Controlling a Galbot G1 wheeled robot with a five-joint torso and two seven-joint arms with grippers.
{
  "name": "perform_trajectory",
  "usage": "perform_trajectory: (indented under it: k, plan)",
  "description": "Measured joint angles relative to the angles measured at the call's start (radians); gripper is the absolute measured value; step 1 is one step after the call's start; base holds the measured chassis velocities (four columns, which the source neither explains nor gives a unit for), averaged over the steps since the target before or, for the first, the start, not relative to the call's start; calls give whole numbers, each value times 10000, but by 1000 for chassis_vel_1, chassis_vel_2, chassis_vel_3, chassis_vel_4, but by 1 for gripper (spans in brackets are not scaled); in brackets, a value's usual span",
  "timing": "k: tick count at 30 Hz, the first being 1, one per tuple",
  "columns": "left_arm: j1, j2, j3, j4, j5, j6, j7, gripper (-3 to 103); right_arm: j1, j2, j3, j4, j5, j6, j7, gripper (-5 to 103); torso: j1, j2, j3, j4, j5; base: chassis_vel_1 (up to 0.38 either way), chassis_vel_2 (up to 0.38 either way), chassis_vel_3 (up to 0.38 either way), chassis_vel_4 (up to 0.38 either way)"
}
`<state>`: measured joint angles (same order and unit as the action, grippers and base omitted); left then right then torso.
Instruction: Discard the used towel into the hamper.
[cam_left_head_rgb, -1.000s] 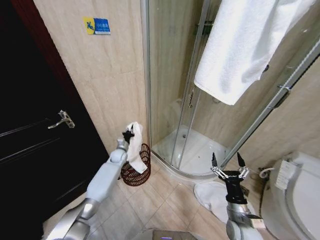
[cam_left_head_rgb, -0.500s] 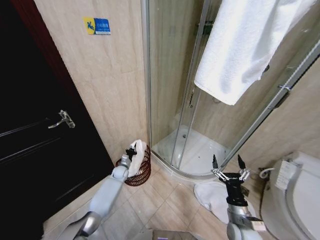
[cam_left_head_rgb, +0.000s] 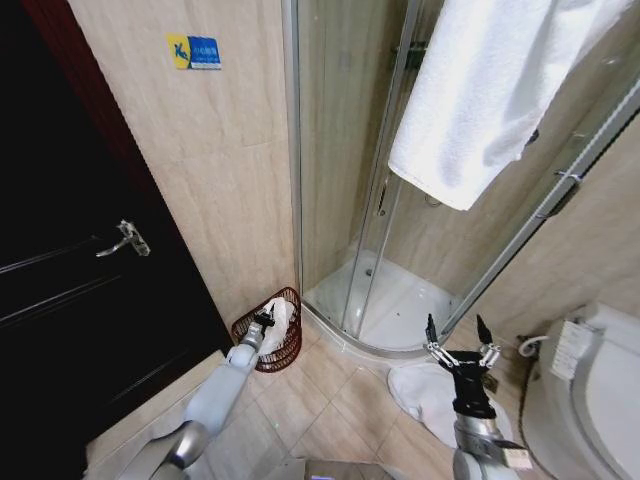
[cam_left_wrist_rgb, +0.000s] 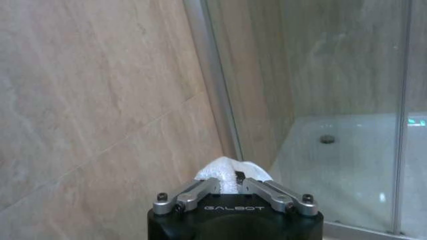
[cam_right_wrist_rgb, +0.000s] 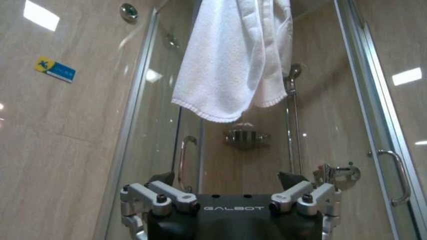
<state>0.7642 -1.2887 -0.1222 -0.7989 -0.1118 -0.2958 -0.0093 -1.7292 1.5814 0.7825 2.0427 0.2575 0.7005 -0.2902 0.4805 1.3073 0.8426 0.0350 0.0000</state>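
Two grippers show in a tiled bathroom; the left gripper (cam_left_head_rgb: 265, 322) reaches down over the hamper (cam_left_head_rgb: 268, 345), which stands on the floor in the corner between the beige wall and the shower (cam_left_head_rgb: 400, 290) frame; its fingers are pressed together on a bunch of white towel (cam_left_head_rgb: 279, 325), and the left wrist view shows a tuft of that towel (cam_left_wrist_rgb: 230, 172) pinched between the fingertips; the towel's lower part hangs inside the hamper's rim, and whether anything else lies in the hamper cannot be told; the right gripper (cam_left_head_rgb: 457, 345) waits well apart, raised above a second white cloth (cam_left_head_rgb: 425, 395) lying on the floor by the shower, its fingers spread wide and holding nothing; a large hung towel (cam_left_head_rgb: 490, 95) drapes over the shower's top edge. Likely risks from here: if the grip opens while part of the towel lies over the rim, it could slide out onto the tiles; cloth snagging on a fingertip could be dragged back out as the arm lifts; a knock from the arm could tip the light wire hamper.
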Motion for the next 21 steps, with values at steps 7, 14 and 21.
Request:
perform_trajectory:
  k: [7,14,21]
  plan:
    - [-1116,73,791,447,-189,-29,-278,1,-20,41,40,-112,69,112,-15,100,0,0,0,-2,1,0,0,0,0]
    - [-2115,-206,1161,1598,-93,-705,-880,1,-15,85,196,-281,282,221,-74,100,1,0,1,1,1,0,0,0,0]
    - [-3343,-750,1248,3231,301,-1377,-1105,1,-15,35,230,-373,378,238,-159,100,1,-1,1,-1,1,0,0,0,0]
